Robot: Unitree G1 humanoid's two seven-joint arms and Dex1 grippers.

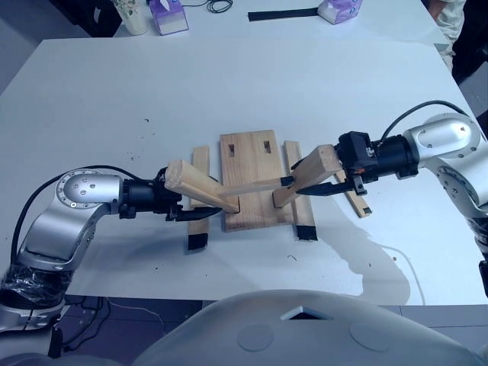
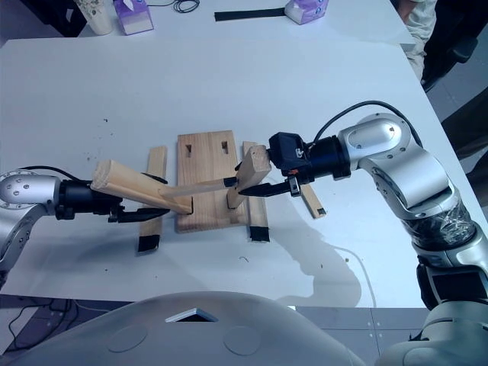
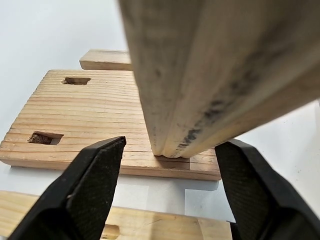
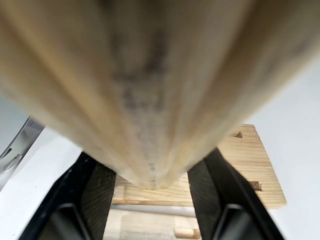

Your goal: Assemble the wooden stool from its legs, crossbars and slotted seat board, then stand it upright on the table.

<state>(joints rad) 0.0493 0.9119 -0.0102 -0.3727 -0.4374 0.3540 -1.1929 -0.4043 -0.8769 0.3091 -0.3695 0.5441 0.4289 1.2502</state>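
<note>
Left eye view, white bench [image 1: 229,84]. Lying flat at centre: rectangular pale wooden slotted seat board [image 1: 248,156], two slots visible toward its 12 o'clock end.

Left claw [image 1: 202,215] opening around thick pale wooden left leg [image 1: 194,183], tilted, foot down at the board's 7 o'clock corner. Right claw [image 1: 305,187] clamped on matching thick pale wooden right leg [image 1: 313,169], foot at the board's 5 o'clock edge. Spanning between the two legs: thin pale wooden crossbar [image 1: 252,187].

Flat on the bench just beside the board: black-tipped wooden spare leg at 9 o'clock [image 1: 198,162], another black-tipped spare leg at 3 o'clock [image 1: 303,217].

Left wrist view: foot of left leg seated in a slot close to the board's near edge.

Step in hand, as judged: left claw releasing the left leg, both feet of the leg-and-crossbar frame already in the board's near slots, right claw holding on.

To do it well:
- Hold the right grip firm while the left claw opens, to avoid prying the crossbar joint apart.
- Keep each foot in its slot, checking in the wrist views.
- Avoid any sideways shove; board apparently loose on the bench, likely to slide into the spare legs.
</note>
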